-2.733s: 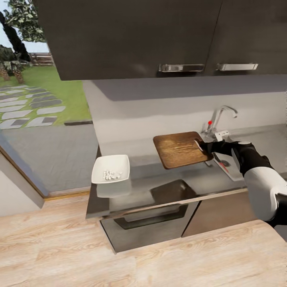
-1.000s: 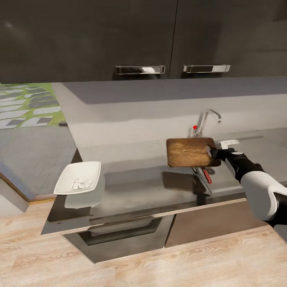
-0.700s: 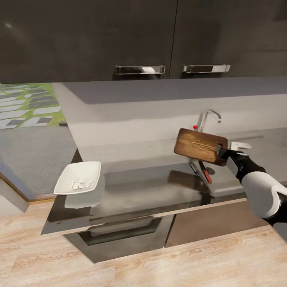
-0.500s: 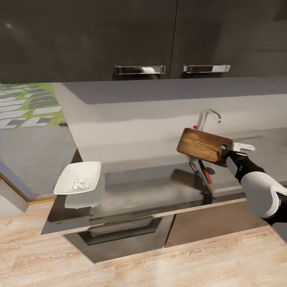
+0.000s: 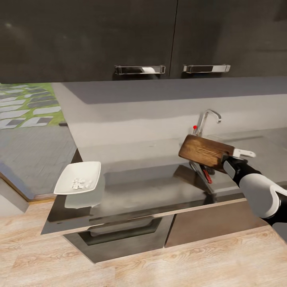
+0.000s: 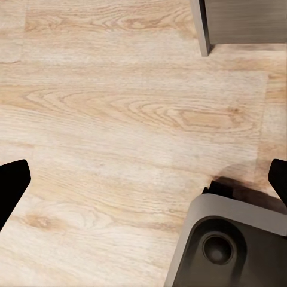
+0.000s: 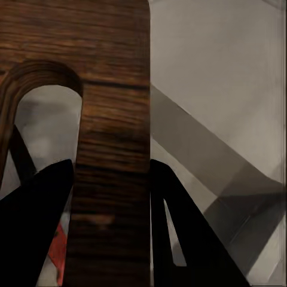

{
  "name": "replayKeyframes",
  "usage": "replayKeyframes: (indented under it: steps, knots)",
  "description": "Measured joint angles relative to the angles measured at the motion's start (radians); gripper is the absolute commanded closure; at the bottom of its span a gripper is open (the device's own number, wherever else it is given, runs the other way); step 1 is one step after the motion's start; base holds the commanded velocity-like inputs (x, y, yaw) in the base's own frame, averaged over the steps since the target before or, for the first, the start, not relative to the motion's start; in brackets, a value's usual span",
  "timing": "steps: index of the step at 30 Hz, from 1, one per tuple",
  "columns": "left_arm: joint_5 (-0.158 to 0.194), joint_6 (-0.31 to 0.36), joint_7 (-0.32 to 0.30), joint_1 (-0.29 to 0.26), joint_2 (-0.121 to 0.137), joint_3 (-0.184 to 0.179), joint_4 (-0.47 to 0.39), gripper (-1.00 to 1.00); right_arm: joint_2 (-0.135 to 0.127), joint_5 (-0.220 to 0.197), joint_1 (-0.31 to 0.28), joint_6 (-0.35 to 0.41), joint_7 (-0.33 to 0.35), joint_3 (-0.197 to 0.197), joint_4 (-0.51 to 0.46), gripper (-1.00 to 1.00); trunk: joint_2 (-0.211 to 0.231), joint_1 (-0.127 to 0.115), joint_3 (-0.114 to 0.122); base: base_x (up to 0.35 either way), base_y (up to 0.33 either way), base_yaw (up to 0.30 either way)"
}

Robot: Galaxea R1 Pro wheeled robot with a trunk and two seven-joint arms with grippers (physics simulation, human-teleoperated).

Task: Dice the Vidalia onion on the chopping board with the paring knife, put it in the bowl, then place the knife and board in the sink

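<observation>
Right gripper (image 7: 110, 197) pinching chopping board (image 5: 205, 151) by handle end, tilted over sink (image 5: 223, 181) to drop beside paring knife (image 5: 207, 174) | left gripper (image 6: 143, 179) spread, idle

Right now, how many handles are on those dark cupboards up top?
2. One handle sits on the left cupboard door, the other handle on the right door; more may lie beyond the picture's edge.

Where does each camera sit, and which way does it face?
Head view: on the head, facing down at the countertop, bowl and sink; right arm visible.
Left wrist view: facing the wood floor; claw tips visible.
Right wrist view: along the right claw, shut on the chopping board.
Shared: board, head and right wrist views.
</observation>
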Motion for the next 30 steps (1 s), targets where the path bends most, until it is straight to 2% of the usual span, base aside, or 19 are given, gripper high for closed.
replayKeyframes:
  steps: [2,4,8,9,13,16,18,20,23,27,30]
  knots:
    - [0.000,0.001,0.000,0.000,0.000,0.000,0.000,-1.00,-0.002,-0.003,0.000,-0.001,-0.018,-0.003,0.002,1.00,0.000,0.000,0.000,0.000,0.000,0.000]
    - [0.000,0.001,0.000,0.000,0.000,0.000,0.000,-1.00,-0.003,-0.026,0.000,-0.002,-0.044,-0.008,0.002,1.00,0.000,0.000,0.000,0.000,0.000,0.000]
    - [0.000,0.001,0.000,0.000,0.000,0.000,0.000,-1.00,-0.006,-0.129,0.000,-0.007,-0.107,-0.020,0.003,1.00,0.000,0.000,0.000,0.000,0.000,0.000]
    - [0.000,0.001,0.000,0.000,0.000,0.000,0.000,-1.00,-0.018,-0.154,0.000,-0.023,-0.133,-0.023,0.004,1.00,0.000,0.000,0.000,0.000,0.000,0.000]
    - [0.000,0.001,0.000,0.000,-0.001,0.000,0.000,-1.00,-0.025,-0.179,0.000,-0.042,-0.164,-0.016,0.017,1.00,0.000,0.000,0.000,0.000,0.000,0.000]
    - [0.000,0.001,0.000,0.000,-0.001,0.000,0.000,-1.00,-0.024,-0.202,0.000,-0.050,-0.198,-0.028,0.024,1.00,0.000,0.000,0.000,0.000,0.000,0.000]
    - [0.000,0.001,0.000,0.000,-0.002,0.000,0.000,-1.00,-0.022,-0.242,0.000,-0.076,-0.231,-0.038,0.029,1.00,0.000,0.000,0.000,0.000,0.000,0.000]
    - [0.000,0.001,0.000,0.000,-0.003,0.000,0.000,-1.00,-0.020,-0.293,0.000,-0.134,-0.281,-0.045,0.048,1.00,0.000,0.000,0.000,0.000,0.000,0.000]
    - [0.000,0.001,0.000,0.000,-0.004,0.000,0.000,-1.00,-0.007,-0.327,0.000,-0.188,-0.332,-0.035,0.062,1.00,0.000,0.000,0.000,0.000,0.000,0.000]
    - [0.000,0.001,0.000,0.000,-0.006,0.000,0.000,-1.00,0.019,-0.336,0.000,-0.204,-0.348,-0.034,0.065,1.00,0.000,0.000,0.000,0.000,0.000,0.000]
    - [0.000,0.001,0.000,0.000,-0.012,0.000,0.000,-1.00,0.048,-0.338,0.000,-0.218,-0.365,-0.032,0.065,1.00,0.000,0.000,0.000,0.000,0.000,0.000]
